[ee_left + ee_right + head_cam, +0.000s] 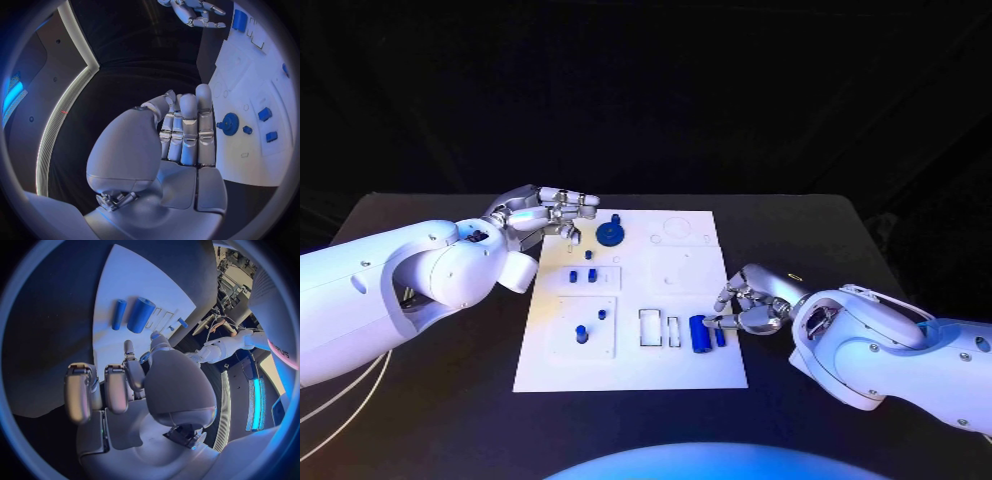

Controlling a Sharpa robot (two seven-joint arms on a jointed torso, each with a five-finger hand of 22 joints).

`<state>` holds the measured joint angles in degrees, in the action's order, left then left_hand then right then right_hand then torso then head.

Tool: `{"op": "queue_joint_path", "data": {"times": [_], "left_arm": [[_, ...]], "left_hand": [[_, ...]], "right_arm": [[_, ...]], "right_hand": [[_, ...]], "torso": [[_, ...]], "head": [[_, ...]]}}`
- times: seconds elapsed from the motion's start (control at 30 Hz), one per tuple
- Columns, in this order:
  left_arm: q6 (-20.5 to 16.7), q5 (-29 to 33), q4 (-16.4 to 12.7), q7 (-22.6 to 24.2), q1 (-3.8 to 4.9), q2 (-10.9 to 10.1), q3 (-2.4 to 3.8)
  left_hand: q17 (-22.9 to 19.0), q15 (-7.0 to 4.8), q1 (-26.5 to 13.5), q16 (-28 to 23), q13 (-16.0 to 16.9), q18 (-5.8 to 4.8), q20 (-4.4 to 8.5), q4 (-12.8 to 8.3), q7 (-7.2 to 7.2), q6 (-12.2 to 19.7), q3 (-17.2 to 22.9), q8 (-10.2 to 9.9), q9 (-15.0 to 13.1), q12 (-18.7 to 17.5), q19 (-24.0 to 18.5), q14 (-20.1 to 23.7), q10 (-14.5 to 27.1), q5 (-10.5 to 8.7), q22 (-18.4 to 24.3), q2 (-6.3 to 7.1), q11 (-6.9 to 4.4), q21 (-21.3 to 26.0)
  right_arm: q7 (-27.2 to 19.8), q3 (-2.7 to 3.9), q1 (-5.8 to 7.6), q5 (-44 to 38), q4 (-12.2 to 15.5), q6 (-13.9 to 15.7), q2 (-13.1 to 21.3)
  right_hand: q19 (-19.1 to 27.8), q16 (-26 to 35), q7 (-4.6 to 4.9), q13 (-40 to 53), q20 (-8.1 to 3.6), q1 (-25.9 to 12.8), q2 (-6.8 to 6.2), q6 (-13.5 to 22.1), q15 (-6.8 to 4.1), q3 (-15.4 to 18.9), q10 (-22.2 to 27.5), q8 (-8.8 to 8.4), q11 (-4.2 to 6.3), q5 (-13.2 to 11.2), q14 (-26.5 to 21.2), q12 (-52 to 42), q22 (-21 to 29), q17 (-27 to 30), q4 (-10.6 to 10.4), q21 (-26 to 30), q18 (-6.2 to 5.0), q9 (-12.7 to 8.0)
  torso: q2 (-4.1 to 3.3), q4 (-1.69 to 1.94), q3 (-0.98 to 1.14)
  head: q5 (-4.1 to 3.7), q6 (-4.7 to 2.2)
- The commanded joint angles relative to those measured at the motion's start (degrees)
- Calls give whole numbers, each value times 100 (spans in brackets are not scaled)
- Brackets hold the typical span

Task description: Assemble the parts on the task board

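Head view – board: white task board (678, 370) lies mid counter (430, 410), long side running away from the robot.
Head view – L hand: left hand (545, 215) at the board's far left corner, fingers (571, 232) pointing right over the board edge, holding nothing I can see.
Head view – gear: blue gear part (613, 236) on the board just beside those fingers.
Head view – R hand: right hand (750, 305) at the board's near right edge, fingers curled beside two blue cylinder parts (705, 331); contact – cannot tell.
Head view – small bits: small blue parts (583, 274) on the board's left half.
L wrist view: left hand's fingers straight, pressed side by side, empty, just off the board edge near the gear.
R wrist view: right hand's fingers bent, apart, nothing in them; both cylinders lie on the board beyond the fingertips, untouched.
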<state>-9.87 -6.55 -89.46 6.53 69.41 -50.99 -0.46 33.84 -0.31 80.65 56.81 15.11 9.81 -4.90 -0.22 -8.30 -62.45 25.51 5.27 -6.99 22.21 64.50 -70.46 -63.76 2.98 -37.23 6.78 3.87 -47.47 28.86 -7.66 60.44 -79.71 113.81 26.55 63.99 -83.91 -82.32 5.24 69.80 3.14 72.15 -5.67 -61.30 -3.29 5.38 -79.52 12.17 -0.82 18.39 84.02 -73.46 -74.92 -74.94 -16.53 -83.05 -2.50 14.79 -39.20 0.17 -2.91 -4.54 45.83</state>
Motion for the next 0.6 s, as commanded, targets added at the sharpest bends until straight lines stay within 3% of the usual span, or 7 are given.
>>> {"op": "queue_joint_path", "data": {"times": [0.03,0.6], "left_arm": [[78,34,-23,74,1,0,2],[111,-12,-41,27,1,-20,2]], "left_hand": [[-5,8,-49,-25,10,74,4,7,-5,29,-29,-13,5,30,39,51,47,-5,9,-8,12,37],[-8,8,-61,-23,11,75,2,12,-1,26,-38,-10,6,37,40,52,54,-4,14,-9,10,45]], "right_arm": [[257,-2,-66,-283,-13,6,-66],[291,-3,-264,-356,-148,-175,-351]], "right_hand": [[-348,13,0,13,-2,-54,14,46,17,38,41,-11,6,34,343,26,-1316,-158,4,10,104,11],[-362,-12,-23,67,-5,-83,43,-24,7,118,22,35,23,35,350,-1,-1326,-197,-12,-29,111,56]], "torso": [[-2,0,-2],[-6,3,-3]], "head": [[-3,21],[3,58]]}}
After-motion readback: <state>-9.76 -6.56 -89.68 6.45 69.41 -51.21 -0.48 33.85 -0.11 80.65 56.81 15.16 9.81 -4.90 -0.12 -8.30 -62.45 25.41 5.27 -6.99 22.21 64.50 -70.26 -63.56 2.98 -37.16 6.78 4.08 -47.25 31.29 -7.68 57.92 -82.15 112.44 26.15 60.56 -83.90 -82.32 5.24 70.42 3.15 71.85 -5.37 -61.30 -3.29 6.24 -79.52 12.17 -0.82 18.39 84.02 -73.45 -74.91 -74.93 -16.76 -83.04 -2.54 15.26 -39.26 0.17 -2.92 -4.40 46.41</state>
